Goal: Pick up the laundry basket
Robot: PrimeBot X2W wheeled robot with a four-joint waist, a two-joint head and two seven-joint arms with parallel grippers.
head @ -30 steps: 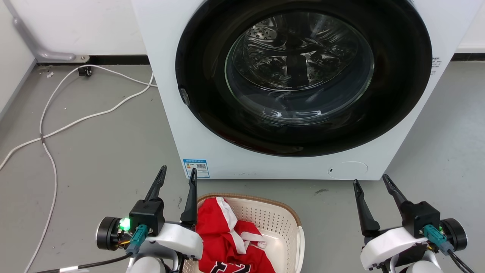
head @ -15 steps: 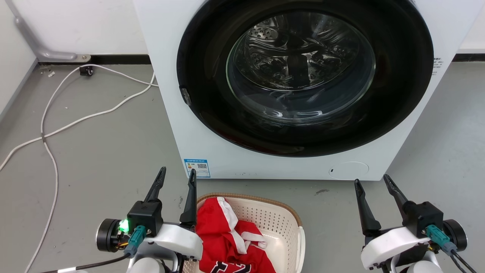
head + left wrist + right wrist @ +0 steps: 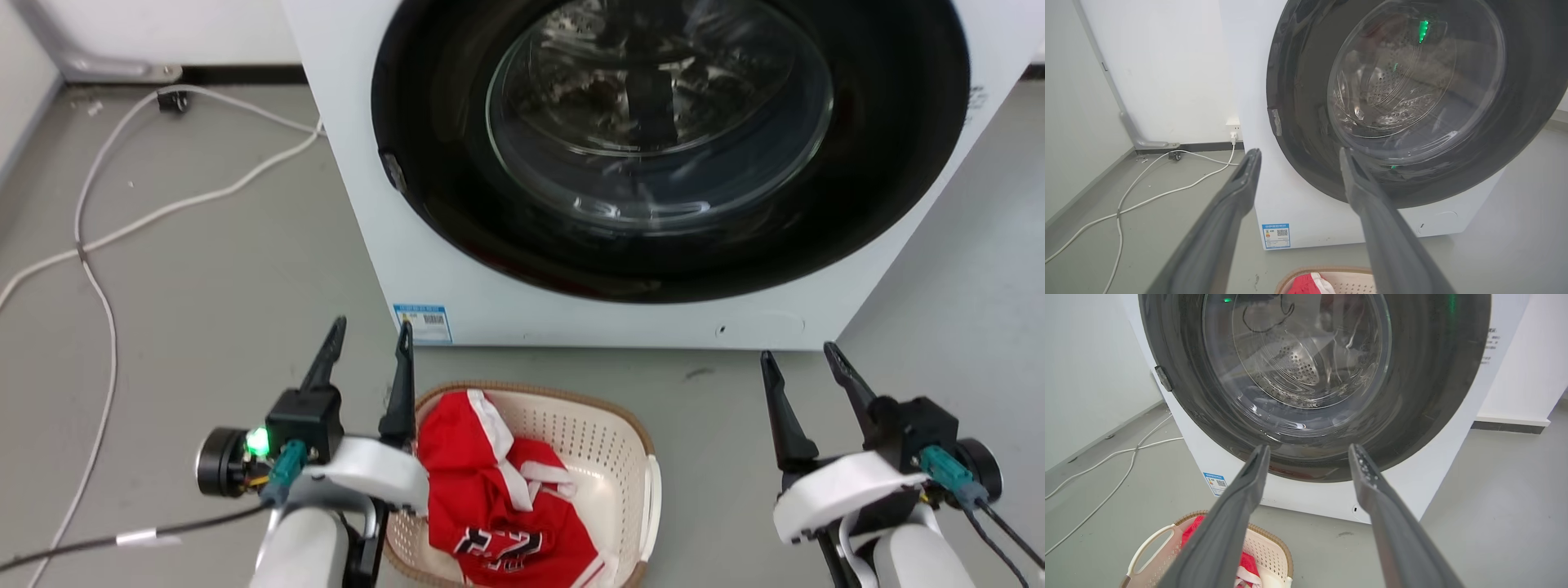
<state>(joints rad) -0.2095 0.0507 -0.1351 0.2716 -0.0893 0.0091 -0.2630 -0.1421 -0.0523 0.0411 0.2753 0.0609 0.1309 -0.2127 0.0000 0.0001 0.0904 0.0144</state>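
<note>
I have both arms raised ahead of me, fingers pointing toward the washing machine (image 3: 457,278). The left gripper (image 3: 370,324) has its two dark fingers spread with nothing between them, and the right gripper (image 3: 798,351) is spread and empty too.

The laundry basket (image 3: 600,429) sits on the grey floor (image 3: 220,310), just on the near side of the machine's front. A red garment (image 3: 490,482) with white stripes is heaped inside it. In the head view my left wrist overlaps the basket's left rim (I cannot tell whether it touches). The right gripper stands well apart, to the basket's right. A white cable (image 3: 98,237) trails across the floor at the far left.
</note>
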